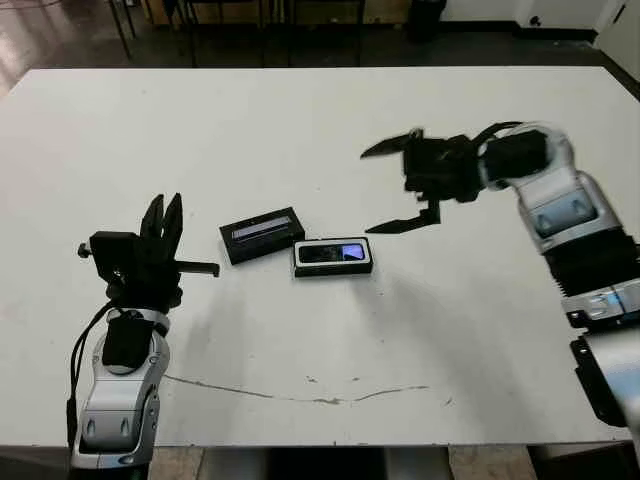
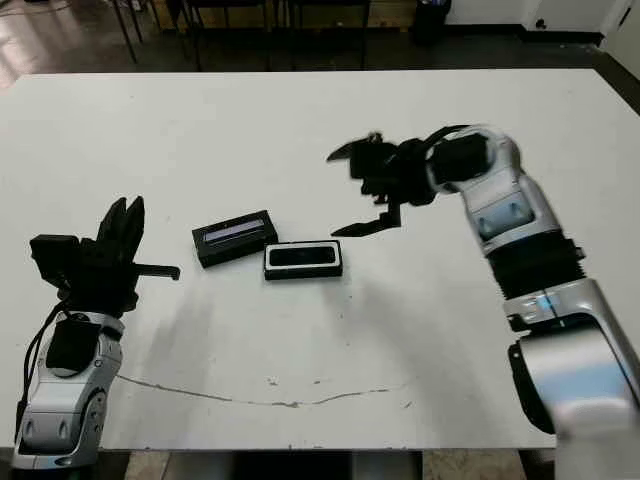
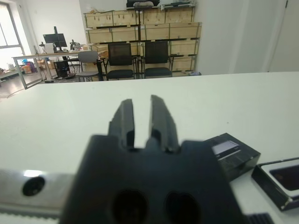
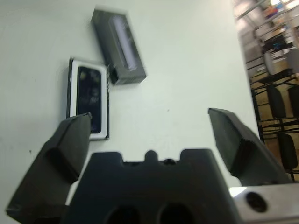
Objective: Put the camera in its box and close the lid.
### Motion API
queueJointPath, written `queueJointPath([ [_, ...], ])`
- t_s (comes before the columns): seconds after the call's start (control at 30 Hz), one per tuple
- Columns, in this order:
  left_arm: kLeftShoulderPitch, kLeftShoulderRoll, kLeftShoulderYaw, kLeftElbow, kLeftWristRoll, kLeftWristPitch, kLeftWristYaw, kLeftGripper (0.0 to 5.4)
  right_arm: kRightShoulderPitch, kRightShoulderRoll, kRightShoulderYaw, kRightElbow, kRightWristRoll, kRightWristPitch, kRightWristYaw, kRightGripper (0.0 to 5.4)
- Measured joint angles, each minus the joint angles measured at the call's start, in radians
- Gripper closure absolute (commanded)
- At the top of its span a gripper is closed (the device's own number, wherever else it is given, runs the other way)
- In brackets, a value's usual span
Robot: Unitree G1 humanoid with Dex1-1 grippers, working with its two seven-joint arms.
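Fingers of the right gripper (image 1: pixel 396 186) spread wide, empty, above the table; the left gripper (image 1: pixel 162 222) is nearly pinched together (idle). The glossy black bar camera (image 1: pixel 335 253) already lies in the white-lined black box (image 1: pixel 334 269). Still left: the striped flat black lid (image 1: pixel 262 234), touching the box's corner.

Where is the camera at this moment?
The camera lies inside the box near the table's middle, just right of the lid; the right tool hovers open beyond it.
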Motion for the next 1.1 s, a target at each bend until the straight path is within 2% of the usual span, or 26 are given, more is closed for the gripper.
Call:
queueJointPath([
  [0.13, -0.001, 0.001, 0.000, 0.002, -0.001, 0.000, -0.002, 5.40, 0.104, 0.046, -0.130, -0.093, 0.125, 0.098, -0.164, 0.02],
  [0.23, -0.002, 0.001, 0.001, 0.001, -0.001, 0.001, -0.002, 5.40, 0.213, 0.102, -0.193, -0.177, 0.153, 0.138, -0.342, 0.39],
  [0.33, -0.003, 0.006, 0.009, 0.000, -0.006, 0.003, -0.009, 5.40, 0.286, 0.135, -0.227, -0.208, 0.159, 0.126, -0.463, 1.06],
  [0.47, -0.020, 0.053, 0.030, -0.005, -0.010, 0.010, -0.048, 5.40, 0.356, 0.142, -0.240, -0.212, 0.185, 0.123, -0.497, 1.96],
  [0.73, -0.160, 0.309, 0.055, -0.001, -0.026, 0.052, -0.271, 5.37, 0.489, 0.141, -0.260, -0.216, 0.241, 0.047, -0.494, 3.77],
  [0.83, -0.228, 0.396, 0.032, 0.030, -0.026, 0.090, -0.367, 5.01, 0.517, 0.142, -0.263, -0.215, 0.278, 0.061, -0.485, 4.43],
  [0.97, -0.343, 0.486, -0.013, 0.159, -0.056, 0.107, -0.549, 4.06, 0.530, 0.141, -0.268, -0.214, 0.286, 0.079, -0.491, 5.35],
  [1.1, -0.474, 0.534, -0.069, 0.328, -0.102, 0.114, -0.746, 3.13, 0.534, 0.138, -0.272, -0.203, 0.285, 0.079, -0.499, 5.40],
])
